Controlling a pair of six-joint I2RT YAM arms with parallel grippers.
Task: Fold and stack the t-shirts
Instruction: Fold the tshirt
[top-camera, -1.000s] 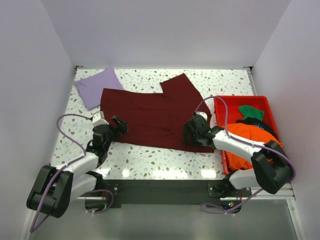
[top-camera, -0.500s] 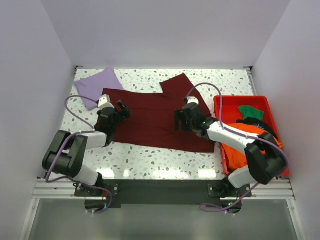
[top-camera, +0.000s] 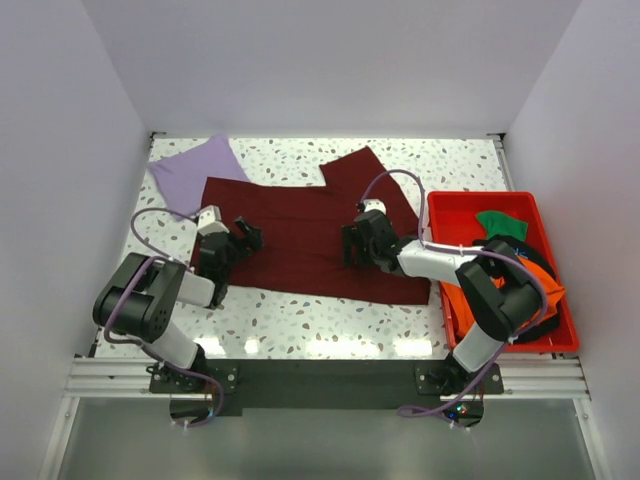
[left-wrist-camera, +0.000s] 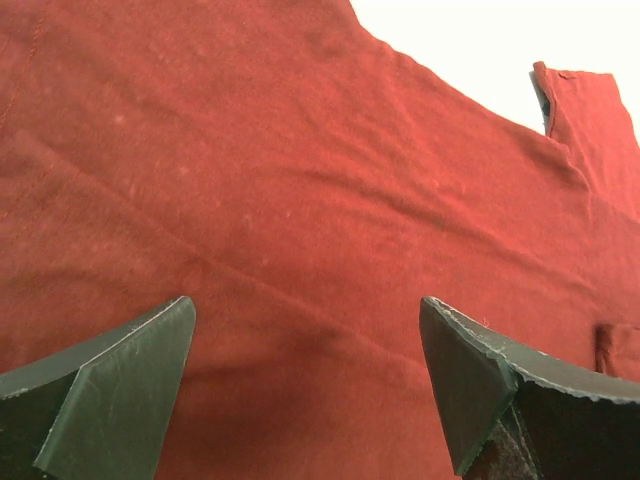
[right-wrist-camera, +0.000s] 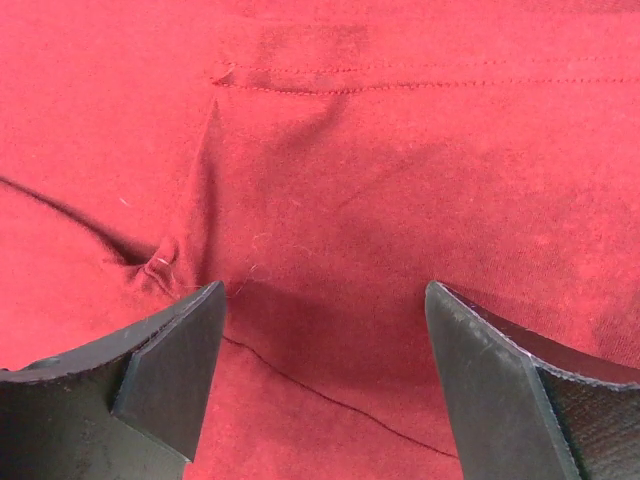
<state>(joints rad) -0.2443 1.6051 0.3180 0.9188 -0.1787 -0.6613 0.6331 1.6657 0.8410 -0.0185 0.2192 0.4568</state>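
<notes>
Maroon t-shirt (top-camera: 300, 225) lies spread; left gripper (top-camera: 246, 237) and right gripper (top-camera: 351, 246) (fingers apart, holding nothing) should probably pinch 1 layer evenly.

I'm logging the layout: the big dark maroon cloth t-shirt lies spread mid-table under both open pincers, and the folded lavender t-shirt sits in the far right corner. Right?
No: the top external view shows the folded lavender t-shirt in the far left corner. The big dark maroon cloth t-shirt does lie spread mid-table under the open left pincer and right pincer.
</notes>
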